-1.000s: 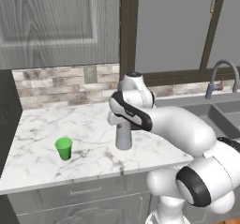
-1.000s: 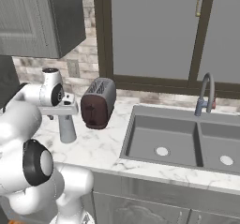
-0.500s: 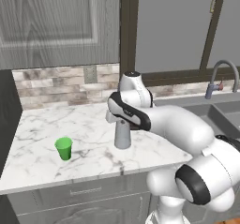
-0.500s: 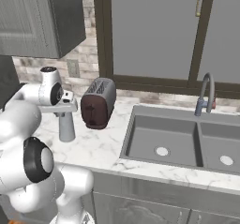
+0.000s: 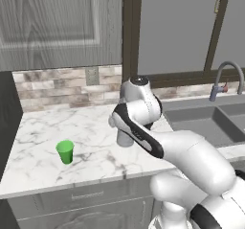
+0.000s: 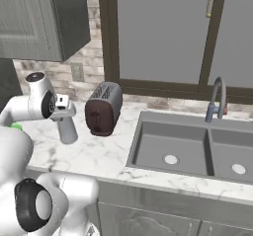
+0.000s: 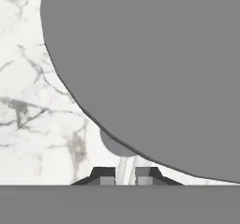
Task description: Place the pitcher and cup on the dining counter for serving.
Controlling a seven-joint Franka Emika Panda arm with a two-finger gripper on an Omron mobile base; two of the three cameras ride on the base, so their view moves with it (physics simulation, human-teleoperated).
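Observation:
The grey pitcher [image 5: 125,140] is held tilted in my gripper, just off the marble-topped cabinet run [image 5: 38,166], beside the toaster. Its lower body [image 6: 68,129] shows under my hand, and its round flat lid [image 7: 154,68] looms very close in the hand view. My gripper [image 6: 62,103] sits at the pitcher's top. Its fingertips [image 7: 107,177] stand close together just off the lid's edge, with a narrow gap between them [image 7: 125,177]. The small green cup [image 5: 65,151] stands alone to the left, well apart from the gripper, and a sliver of the cup [image 6: 16,127] peeks from behind my arm. The dining counter is out of view.
A dark red-brown toaster [image 6: 103,109] stands right of the pitcher. A double sink [image 6: 192,148] with a faucet [image 6: 216,99] lies further right. A tile backsplash [image 5: 57,82] and wall cabinets [image 5: 52,22] close the back. The counter's front edge [image 5: 72,182] is near.
My hand has shifted a little at the pitcher's top. The cup and toaster have not moved.

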